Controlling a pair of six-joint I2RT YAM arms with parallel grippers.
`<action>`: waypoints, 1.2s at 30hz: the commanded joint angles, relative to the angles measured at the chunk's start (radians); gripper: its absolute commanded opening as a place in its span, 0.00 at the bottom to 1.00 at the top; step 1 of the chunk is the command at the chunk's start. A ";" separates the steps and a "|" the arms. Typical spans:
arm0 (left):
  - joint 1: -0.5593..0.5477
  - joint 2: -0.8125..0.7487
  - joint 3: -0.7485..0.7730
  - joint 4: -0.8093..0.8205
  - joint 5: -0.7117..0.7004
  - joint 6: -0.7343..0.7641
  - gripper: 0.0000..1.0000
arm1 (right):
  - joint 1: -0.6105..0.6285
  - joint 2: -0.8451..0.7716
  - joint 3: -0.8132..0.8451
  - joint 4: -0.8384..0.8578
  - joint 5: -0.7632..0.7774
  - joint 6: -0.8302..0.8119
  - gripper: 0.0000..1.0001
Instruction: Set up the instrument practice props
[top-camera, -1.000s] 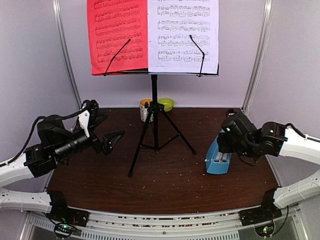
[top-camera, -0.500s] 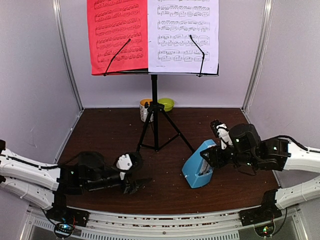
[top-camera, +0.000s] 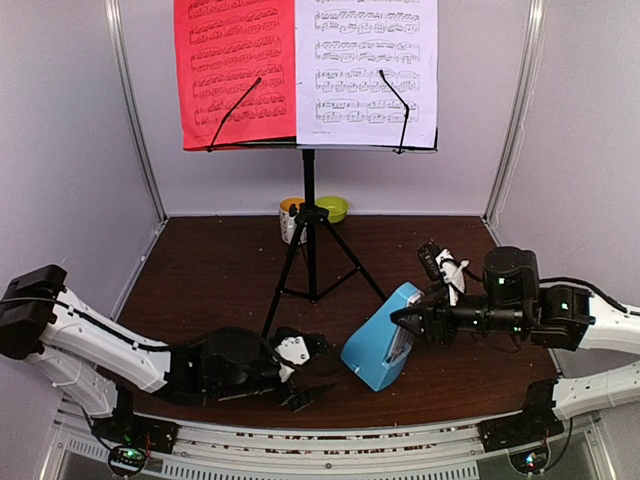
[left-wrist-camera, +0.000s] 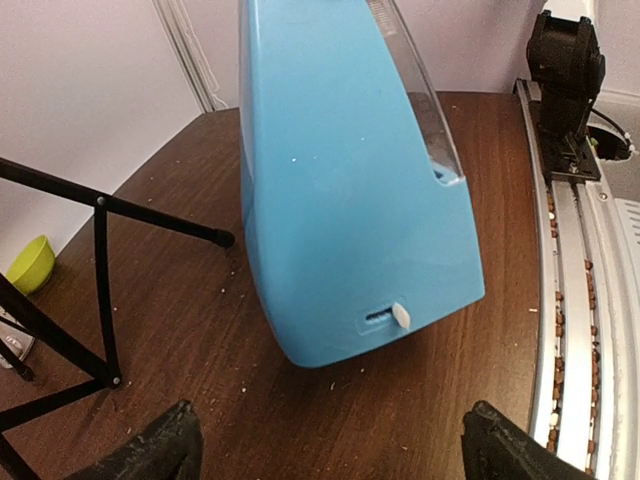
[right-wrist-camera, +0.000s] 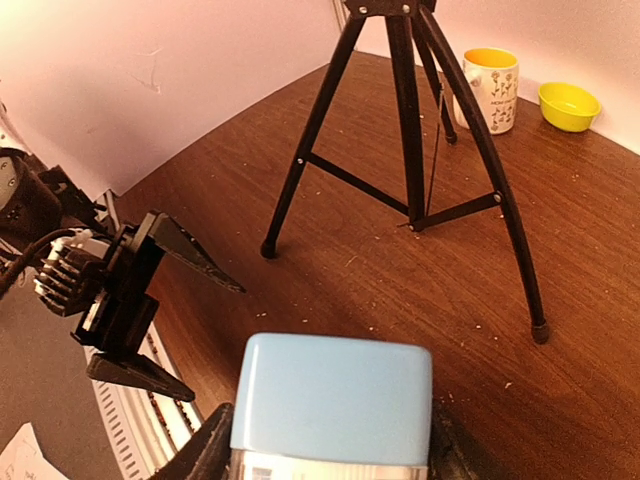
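Since a second ago, both arms have moved toward the middle. The right gripper (top-camera: 408, 320) has carried the metronome (top-camera: 383, 335) left from the right side of the table (top-camera: 220, 270), and the left gripper (top-camera: 315, 372) has dropped low at the front edge.

Now the right gripper is closed on the metronome's top and holds it leaning over, just right of the stand (top-camera: 310, 250). The left gripper is spread wide and empty, and it points at the blue side of the metronome, near it but not touching.

Trouble could come a few ways. If the right gripper lets go while the metronome leans like this, it will likely fall flat. If the left one pushes in too fast, it may knock it loose — the clear cover looks smooth. The left arm also lies close to the stand's front leg. A bump there could shake the stand and drop the red page (top-camera: 235, 70) and the pale page (top-camera: 367, 65).
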 joint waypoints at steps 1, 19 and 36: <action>-0.009 0.055 0.072 0.091 -0.006 0.006 0.93 | 0.007 -0.045 0.008 0.158 -0.084 -0.012 0.16; -0.008 0.201 0.181 0.080 0.013 -0.012 0.83 | 0.011 -0.050 0.025 0.183 -0.084 0.005 0.14; -0.005 0.210 0.172 0.091 0.017 -0.004 0.62 | 0.011 -0.048 0.040 0.189 -0.100 0.011 0.13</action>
